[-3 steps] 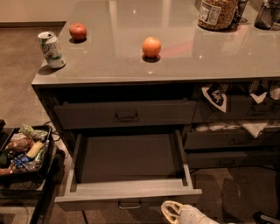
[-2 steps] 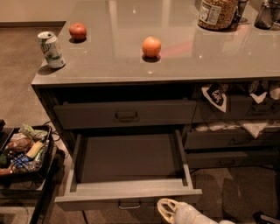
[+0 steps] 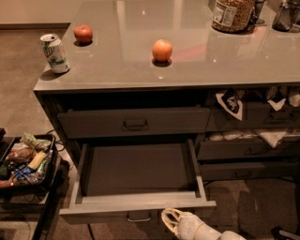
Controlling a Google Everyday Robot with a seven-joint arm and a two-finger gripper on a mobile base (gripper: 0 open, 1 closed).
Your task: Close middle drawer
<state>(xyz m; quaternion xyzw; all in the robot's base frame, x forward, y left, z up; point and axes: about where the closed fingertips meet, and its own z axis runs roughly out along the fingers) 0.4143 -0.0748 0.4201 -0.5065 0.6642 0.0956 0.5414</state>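
We take the middle drawer as our reference. It stands pulled far out of the dark cabinet, and the dark floor of its long box shows between lighter grey sides. Its low front panel is nearest the camera, with the small metal loop handle centred on it.

Well to the left of the drawer, a black tray holds packets and wrapped snacks. Above and to the left, a green and white soda can stands upright near the left edge of the grey surface. A red apple sits further back on that surface, apart from the can.

Directly above the middle drawer, the upper drawer with its taller front panel is shut. An orange fruit rests alone on the surface above it.

Just below the right half of the drawer's front panel, to the right of the handle, the white tool reaches in from the bottom edge. It lies close to the panel, but we cannot tell whether it touches it; it is clenched.

To the right of the drawer, narrower grey side drawers have white and black cloths hanging over their fronts. Above and to the right, a labelled jar stands at the back of the surface.
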